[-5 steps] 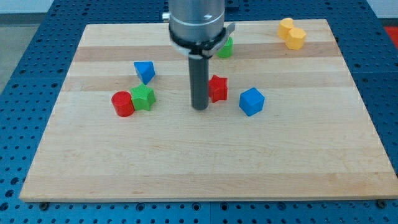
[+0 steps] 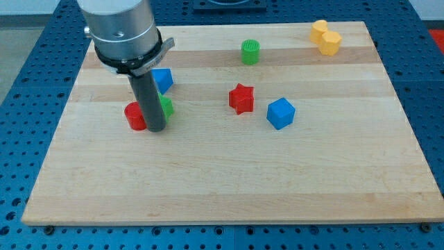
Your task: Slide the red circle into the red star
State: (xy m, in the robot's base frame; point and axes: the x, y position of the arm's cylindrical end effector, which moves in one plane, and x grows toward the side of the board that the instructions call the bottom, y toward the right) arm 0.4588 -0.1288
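Down at my tip, I seem to touch the red circle, which sits just to the view's left; the rod hides most of a green block. Well apart, rightward, lies the red star.

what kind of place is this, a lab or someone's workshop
Most likely a robotics lab bench. A wooden board sits on a blue perforated table, the kind used for mounting gear. Small blocks like the red star lie on it, and my tip rests beside the red circle.
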